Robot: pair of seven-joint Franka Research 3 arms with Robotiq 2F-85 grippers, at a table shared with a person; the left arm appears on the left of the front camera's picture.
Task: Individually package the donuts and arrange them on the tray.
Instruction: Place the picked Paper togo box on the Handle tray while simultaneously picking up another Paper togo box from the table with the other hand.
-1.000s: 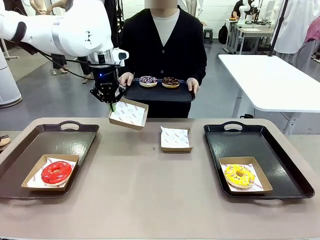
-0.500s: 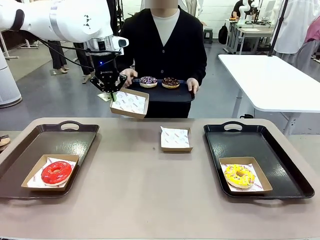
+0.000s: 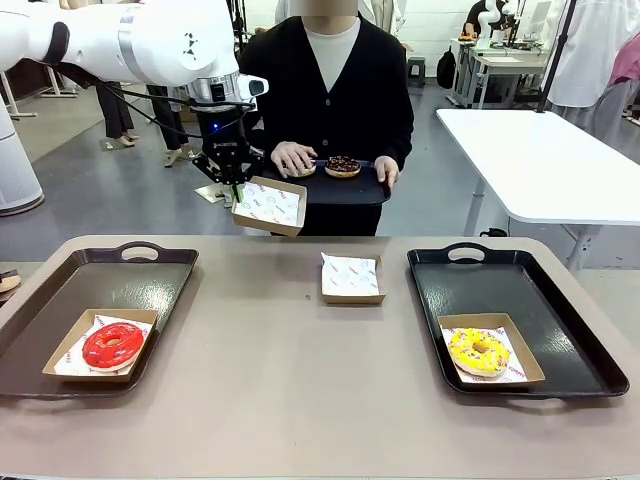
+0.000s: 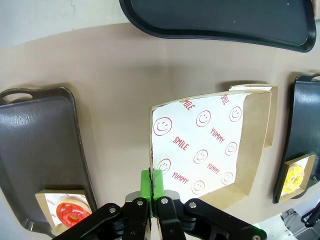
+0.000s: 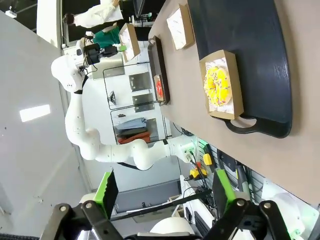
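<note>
My left gripper (image 3: 233, 182) is shut on the edge of an empty paper-lined box (image 3: 268, 205), held in the air just below the black tray (image 3: 330, 188) that the person holds. On that tray sits the chocolate donut (image 3: 342, 164); the person's hand (image 3: 294, 158) covers the purple one. The left wrist view has the pads (image 4: 151, 182) pinching the box wall (image 4: 210, 145). The red donut (image 3: 112, 345) lies boxed on the left tray (image 3: 150, 275), the yellow donut (image 3: 479, 351) boxed on the right tray (image 3: 520, 275). My right gripper (image 5: 165, 190) stands open above the table, far from the yellow donut (image 5: 217, 85).
A second empty lined box (image 3: 351, 277) lies at the table's middle, near the far edge. A white table (image 3: 540, 160) stands behind on the right. The brown tabletop (image 3: 290, 380) between the two trays is otherwise bare.
My left gripper carried the box up and to the right, closer to the person's tray. The person's hand moved from the tray edge onto the purple donut.
</note>
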